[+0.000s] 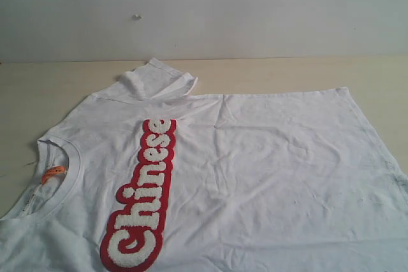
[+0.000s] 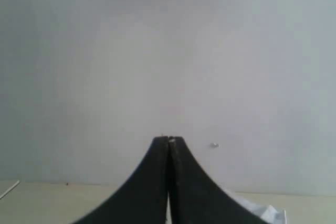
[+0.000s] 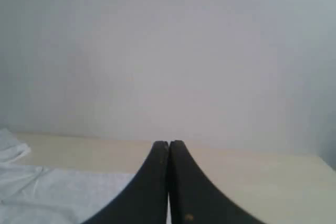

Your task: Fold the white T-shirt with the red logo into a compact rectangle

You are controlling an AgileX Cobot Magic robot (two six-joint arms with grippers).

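Observation:
The white T-shirt (image 1: pixel 255 176) lies spread flat on the table, collar to the left with an orange neck tag (image 1: pixel 53 173). The red logo (image 1: pixel 141 195) reading "Chinese" runs along its chest. One sleeve (image 1: pixel 156 79) is crumpled at the far edge. Neither gripper shows in the exterior view. In the left wrist view my left gripper (image 2: pixel 168 140) is shut with nothing between its black fingers, raised above the table; a bit of the white T-shirt (image 2: pixel 262 211) shows beside it. My right gripper (image 3: pixel 168 143) is also shut and empty, with the white T-shirt (image 3: pixel 47 192) below it.
The pale wooden table (image 1: pixel 287 71) runs to a white wall (image 1: pixel 255 11) behind. Bare table (image 3: pixel 273 182) lies beyond the shirt's hem on the right. A small mark (image 1: pixel 136 16) is on the wall.

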